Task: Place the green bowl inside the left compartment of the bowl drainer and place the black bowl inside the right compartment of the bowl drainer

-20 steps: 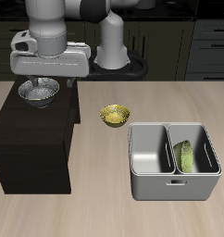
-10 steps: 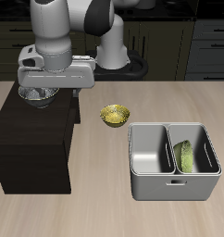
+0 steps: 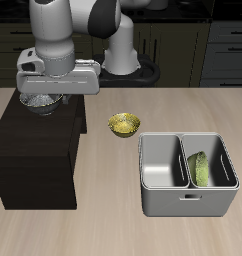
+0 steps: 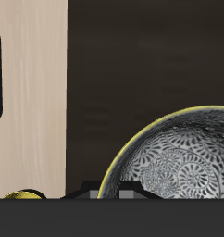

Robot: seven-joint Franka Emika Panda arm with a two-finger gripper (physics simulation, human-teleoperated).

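Atop the dark cabinet (image 3: 33, 145), far back, the black bowl (image 3: 41, 101) sits under the tool (image 3: 43, 98), whose grip I cannot tell. Green bowl (image 3: 200, 168) leans in the drainer's (image 3: 188, 203) left compartment.

Even, diffuse overhead light is filling both renders, with no blur or edge distortion showing. The bowl drainer (image 3: 189, 176) is casting no visible shadow on the pale table (image 3: 113, 225). Its metal walls are showing faint sheen. The black bowl (image 4: 179, 157) is glinting, while the cabinet (image 3: 35, 150) is reading nearly featureless dark.
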